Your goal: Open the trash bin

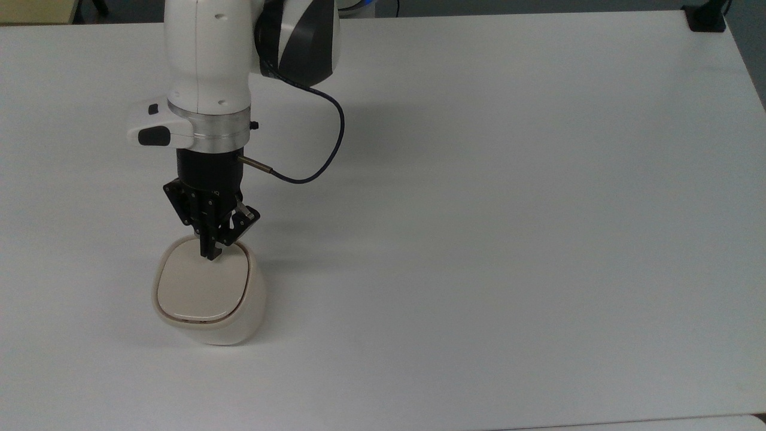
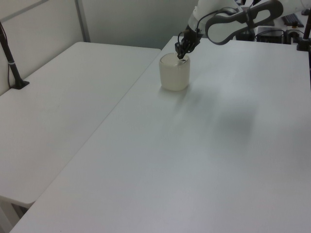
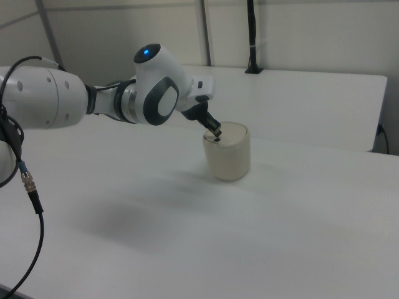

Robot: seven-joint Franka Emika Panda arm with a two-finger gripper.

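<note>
Pressing down at the far rim of the trash bin (image 1: pixel 206 296), the fingers (image 1: pixel 210 252) are drawn together into one narrow black tip, holding nothing; the tip meets the flat lid (image 1: pixel 200 287) near its edge, where it covers the latch spot in the top view. The gripper (image 2: pixel 182 54) is black, angular and bolted, under a brushed metal collar and a smooth white arm (image 1: pixel 206 54), with a thin dark cable (image 1: pixel 320 161) looping off its side. The bin is a cream-beige plastic pot with a rounded-square body and a matching lid lying shut. It stands upright on the matte white tabletop (image 1: pixel 508 209), toward the top view's left and lower part.
</note>
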